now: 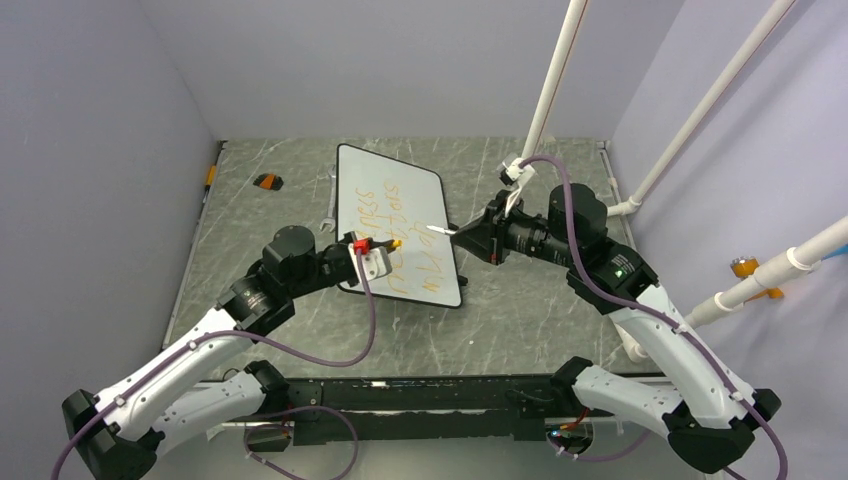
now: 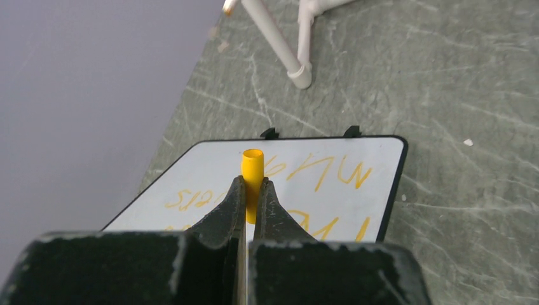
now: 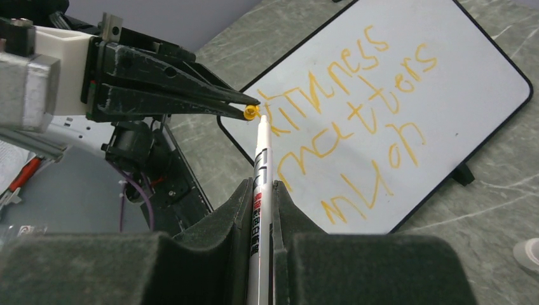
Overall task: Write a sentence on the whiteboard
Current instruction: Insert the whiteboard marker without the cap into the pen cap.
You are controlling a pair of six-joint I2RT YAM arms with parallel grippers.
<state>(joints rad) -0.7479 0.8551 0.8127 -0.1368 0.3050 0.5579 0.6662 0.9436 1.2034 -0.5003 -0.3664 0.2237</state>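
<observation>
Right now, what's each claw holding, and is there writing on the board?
Left gripper shut on yellow cap. Right gripper shut on pen, tip pointing at cap, not yet in. Three lines of writing on whiteboard. Nothing between pen and cap.

A grey-green, marble-veined counter point(image 1: 520, 320) forms the base of a small booth. Plain pale lavender walls rise from its far edge point(image 1: 380, 60), its left edge point(image 1: 90, 180) and its right edge point(image 1: 800, 150), under soft, even light. A white plastic pipe point(image 1: 558, 75) slants up from the counter's far right corner, and a second point(image 1: 715, 95) rises just off the right edge. A third pipe point(image 1: 770, 275) beyond that edge sits beside an orange fitting point(image 1: 742, 266). A small orange-and-black object point(image 1: 267, 181) lies on the counter near its far left corner. A black rail point(image 1: 430, 395) runs along its near edge.
</observation>
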